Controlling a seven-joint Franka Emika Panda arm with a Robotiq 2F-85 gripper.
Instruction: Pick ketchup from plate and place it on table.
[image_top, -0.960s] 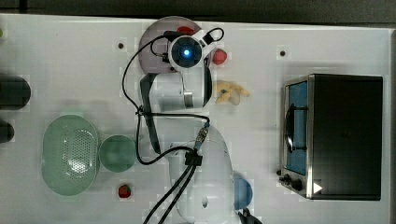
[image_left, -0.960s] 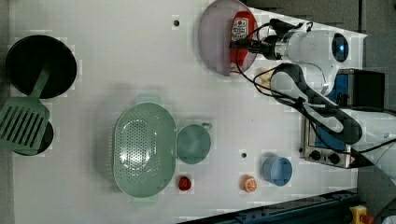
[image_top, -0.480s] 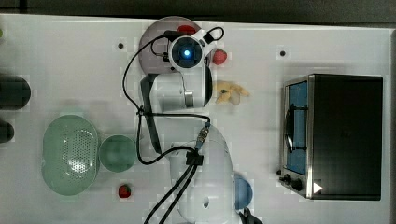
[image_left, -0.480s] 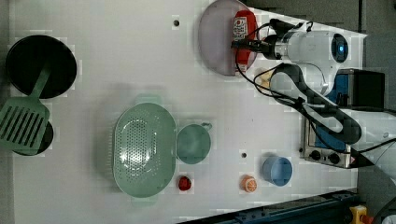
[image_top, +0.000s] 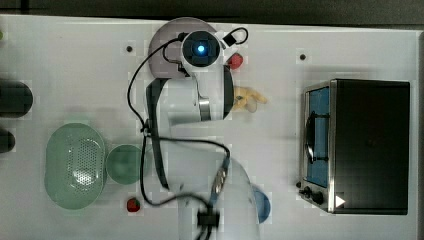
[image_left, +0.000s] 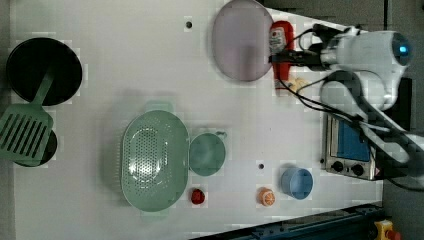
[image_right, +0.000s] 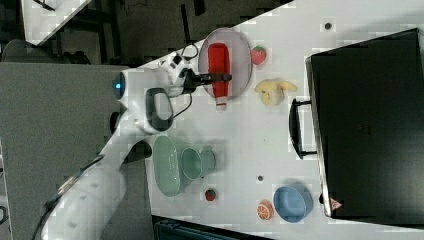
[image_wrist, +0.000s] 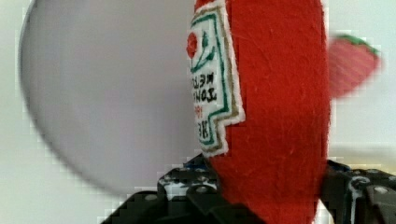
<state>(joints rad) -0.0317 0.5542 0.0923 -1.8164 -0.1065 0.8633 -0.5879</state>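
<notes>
- White worktop stretches across the top view, dotted with a few dark marks; my arm reaches over it to the lilac plate at the top view's upper edge, and my wrist covers most of that plate.
- Same view: a strawberry lies just beside the plate on the top view's right, a yellow plush toy sits below it, and a black toaster oven stands on the top view's right. A green colander and a green bowl touch each other on the top view's left.
- Left view: my gripper is closed across the middle of the ketchup, which hangs clear of the plate, just off its rim on the left view's right.
- Left view again: a black pan with a green spatula sits at the left view's left; a blue cup and an orange slice lie low down.
- Right view: my gripper clamps the ketchup at mid-body; the bottle appears over the plate, its white cap pointing past the rim toward the worktop.
- Wrist view: the red felt bottle with its white label sits between my fingers, the plate blurred behind it.
</notes>
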